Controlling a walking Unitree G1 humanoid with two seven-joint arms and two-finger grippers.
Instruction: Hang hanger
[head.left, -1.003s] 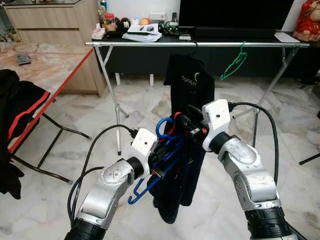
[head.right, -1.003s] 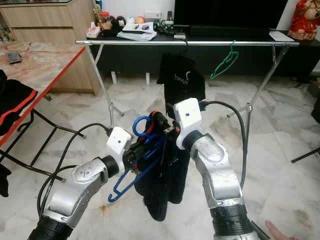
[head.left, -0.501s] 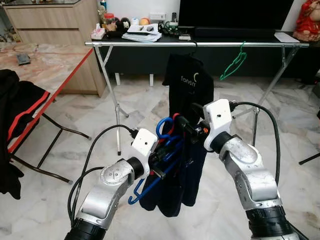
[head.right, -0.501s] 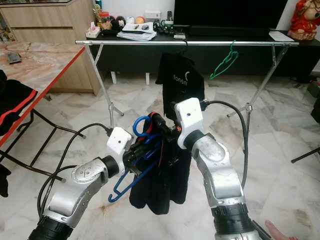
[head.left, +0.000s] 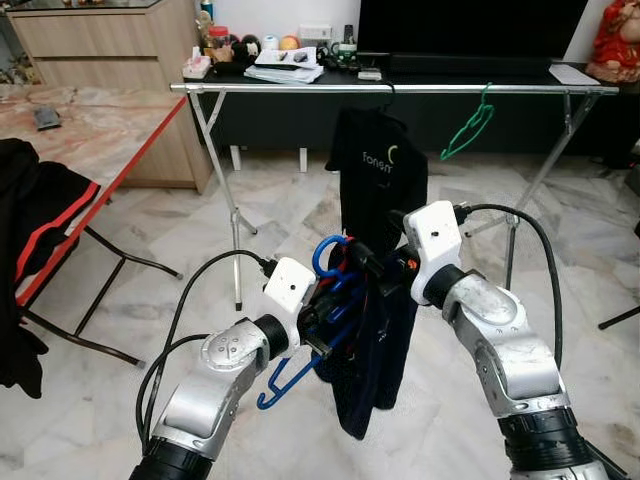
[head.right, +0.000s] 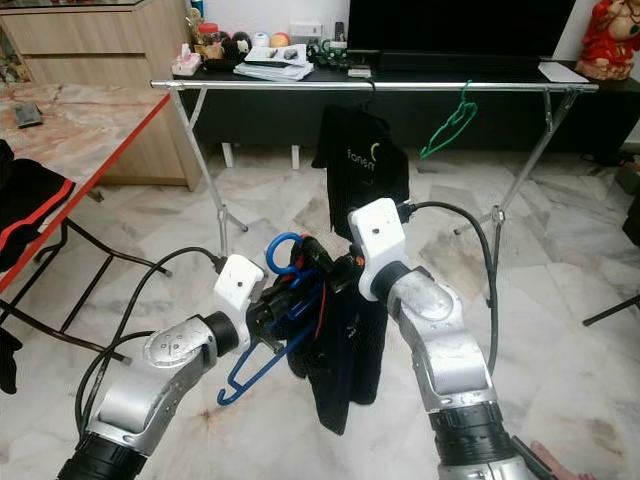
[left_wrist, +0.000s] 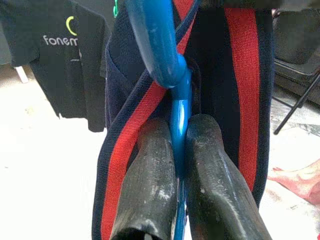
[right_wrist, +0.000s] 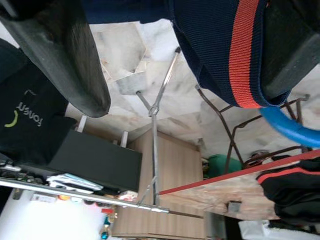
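Note:
A blue plastic hanger (head.left: 327, 252) sits upright in my left gripper (head.left: 316, 322), which is shut on its stem just under the hook; the left wrist view shows both fingers (left_wrist: 150, 180) pinching the blue stem (left_wrist: 180, 125). A dark navy garment (head.left: 375, 360) with red stripes is draped over the hanger and hangs down in a narrow fold. My right gripper (head.left: 366, 262) is at the garment's top beside the hook. Its fingers (right_wrist: 60, 55) are spread, with the striped cloth (right_wrist: 225, 45) between them. The metal clothes rail (head.left: 300, 88) runs across the room ahead.
A black printed T-shirt (head.left: 380, 165) and an empty green hanger (head.left: 470, 125) hang on the rail. The rack's crossed legs (head.left: 225, 190) stand at left and right. A red-edged table (head.left: 100, 130) with dark clothes (head.left: 30, 220) is on the left. A person's foot (head.right: 560, 462) shows at bottom right.
The navy garment was bunched wide half a second ago and now hangs in a longer, narrower fold. My right gripper has shifted slightly at the garment's top. The left gripper keeps its hold.

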